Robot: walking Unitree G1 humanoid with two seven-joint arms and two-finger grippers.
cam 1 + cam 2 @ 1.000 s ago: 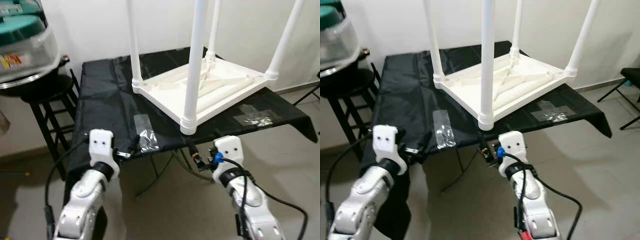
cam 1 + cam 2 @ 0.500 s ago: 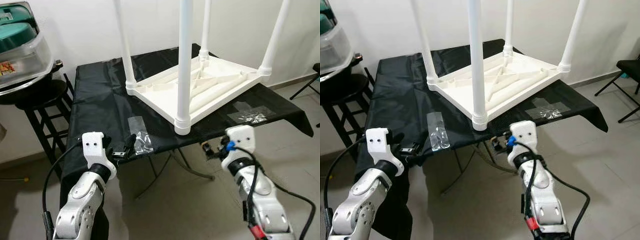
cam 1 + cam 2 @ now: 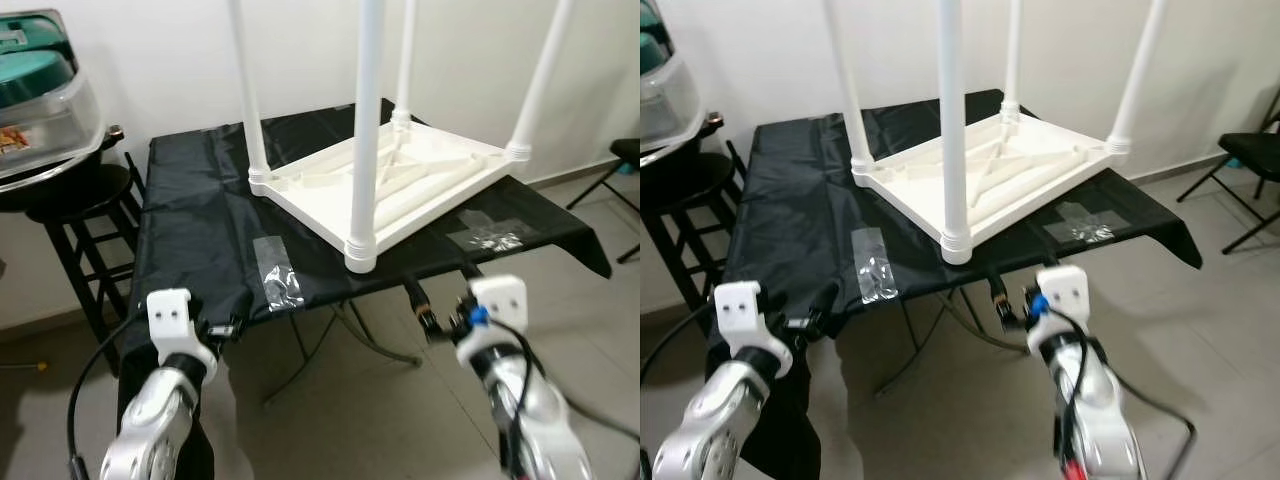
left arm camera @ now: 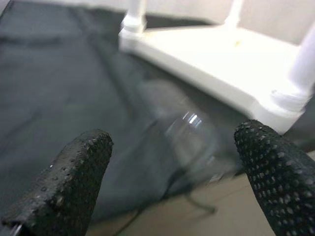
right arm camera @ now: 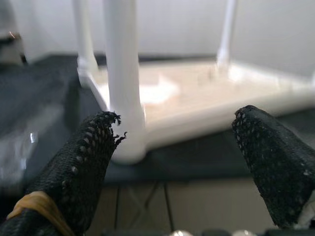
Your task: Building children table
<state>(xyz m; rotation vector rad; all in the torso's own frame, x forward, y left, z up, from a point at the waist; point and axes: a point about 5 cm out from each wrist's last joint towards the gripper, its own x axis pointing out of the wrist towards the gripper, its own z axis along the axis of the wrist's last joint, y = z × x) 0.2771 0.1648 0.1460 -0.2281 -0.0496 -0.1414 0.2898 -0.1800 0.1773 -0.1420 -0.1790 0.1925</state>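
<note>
— Where is the children's table (image 3: 400,185)?

— Upside down on the table (image 3: 190,230), which is draped in black cloth. Its white top lies flat on the cloth, toward the right half, and its four white legs stick straight up. The nearest leg (image 3: 364,140) stands just behind the table's front edge.

— And the left tool (image 4: 167,182)?

— Held low in front of the table's front-left edge, fingers spread wide with nothing between them. Its wrist view looks over the cloth toward a clear plastic bag (image 3: 276,284) lying flat near the front edge.

— The right tool (image 5: 177,162)?

— Also released, fingers well apart and empty. It sits below and just in front of the table's front edge, pointing at the nearest leg.

— Anything else around?

— A second clear bag (image 3: 490,236) lies on the cloth at the right. A black stool (image 3: 70,205) stands to the left of the table, carrying a clear container (image 3: 40,100) with a green lid.
</note>
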